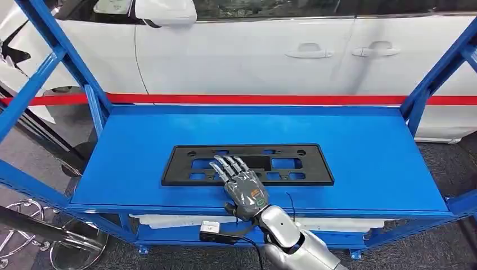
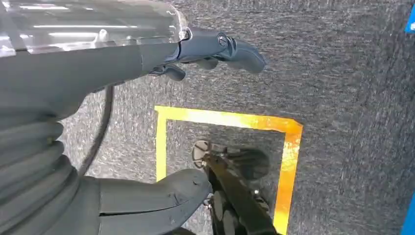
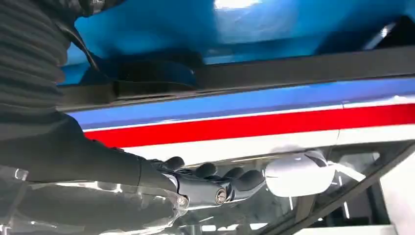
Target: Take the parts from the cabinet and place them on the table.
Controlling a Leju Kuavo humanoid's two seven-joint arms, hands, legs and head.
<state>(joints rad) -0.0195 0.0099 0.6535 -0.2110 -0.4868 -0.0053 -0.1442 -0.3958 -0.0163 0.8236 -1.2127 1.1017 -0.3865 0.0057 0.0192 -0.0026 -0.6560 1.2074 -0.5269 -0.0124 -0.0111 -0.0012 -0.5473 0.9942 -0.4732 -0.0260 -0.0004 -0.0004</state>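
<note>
Under right hand: flat black slotted frame.

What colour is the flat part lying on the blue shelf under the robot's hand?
Black, a slotted frame; clearest in the head view.

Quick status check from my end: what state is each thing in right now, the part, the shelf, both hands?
black plastic frame part: lying flat on the shelf, not lifted.
blue shelf: carries the part.
right hand: fingers extended, in the air above the part, no grip.
left hand: hanging over the grey carpet, holding nothing.
</note>
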